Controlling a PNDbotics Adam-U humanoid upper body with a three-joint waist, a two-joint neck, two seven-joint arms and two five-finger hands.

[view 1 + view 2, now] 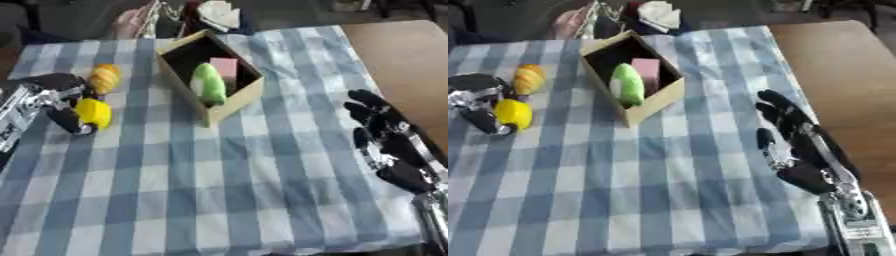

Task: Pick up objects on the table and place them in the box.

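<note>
yellow object (pixel 94 113) sits near the left edge of the table (pixel 227 190), on the blue-and-white checked cloth. left hand (pixel 63 102) is on it, fingers curled round its near and left sides, so grasping it; can't tell if it's lifted off the cloth. just beyond it, toward the far-left corner, an orange object (pixel 104 78) lies on the cloth, close to the hand but not held.

box (pixel 234 99) stands toward the far edge, about mid-width, turned at an angle. a green object (pixel 207 84) and a pink object (pixel 224 68) are already inside, side by side.

step in hand, by my read: pick of the yellow object with two items already boxed. next move calls for a lift clear of the cloth, a carry right and toward the far edge over the box's near-left wall, then release into the free space left of the green one. orange object is left to do.

left arm comes in low from the left edge, hand reaching sideways. right hand (pixel 796 145) is idle near the right edge, fingers straight and spread, pointing to the far edge, released, holding nothing.
</note>
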